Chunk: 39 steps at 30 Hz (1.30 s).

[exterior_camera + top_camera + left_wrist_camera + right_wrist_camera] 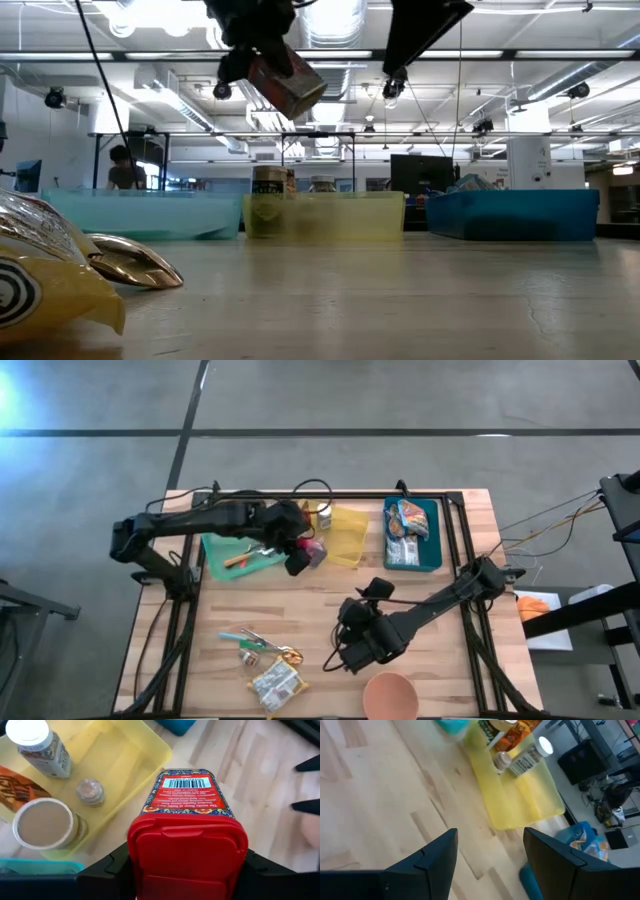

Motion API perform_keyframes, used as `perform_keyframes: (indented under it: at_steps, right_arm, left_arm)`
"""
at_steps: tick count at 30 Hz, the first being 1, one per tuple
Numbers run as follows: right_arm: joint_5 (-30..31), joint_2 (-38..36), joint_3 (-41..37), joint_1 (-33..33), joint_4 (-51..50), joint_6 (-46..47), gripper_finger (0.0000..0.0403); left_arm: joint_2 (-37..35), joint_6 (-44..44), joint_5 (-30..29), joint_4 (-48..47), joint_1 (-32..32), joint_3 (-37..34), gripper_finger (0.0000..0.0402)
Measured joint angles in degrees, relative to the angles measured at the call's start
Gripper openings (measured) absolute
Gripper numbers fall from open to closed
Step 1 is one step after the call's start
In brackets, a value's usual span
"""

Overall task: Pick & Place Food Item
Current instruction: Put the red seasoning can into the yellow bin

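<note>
A spice tin (187,805) with a red lid and a patterned body hangs in the air beside the yellow tray (350,542), with my left gripper (298,560) shut on it. The low view shows the tin (287,82) tilted, high above the table. The yellow tray (127,755) holds a white-capped bottle (42,747), a small jar (90,792) and a round can (45,825) at its far end. My right gripper (490,855) stands open over bare wood near the table's front (342,656), nothing between its fingers. My left gripper pinches the tin at its red lid end (137,845), one finger (112,865) on each of two opposite sides. The fingers slant down from the table's left. The tin is lifted clear and tilted, its barcoded bottom (187,782) pointing away from the gripper.
A green tray (232,555) with tools lies under the left arm, and a blue tray (412,535) with packets stands at the far right. Scissors and snack packets (270,670) lie at the near left. A pink bowl (390,695) sits at the front edge.
</note>
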Motion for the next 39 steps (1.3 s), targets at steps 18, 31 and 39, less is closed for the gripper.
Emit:
perform_keyframes:
  at_steps: [18,31,39]
  right_arm:
    - [-6.1,-33.5,-44.4,1.8,60.8,-23.0,0.0224]
    - [-8.1,-38.0,-55.6,1.7,68.4,-24.0,0.0224]
    - [-8.9,-38.6,-55.6,1.3,68.4,-27.9,0.0224]
  left_arm:
    - [15.7,10.3,-1.4,-2.3,4.9,15.5,0.0205]
    - [29.1,23.9,-13.6,-8.2,6.6,29.6,0.0205]
    - [32.8,33.0,-14.5,-8.3,6.8,29.6,0.0205]
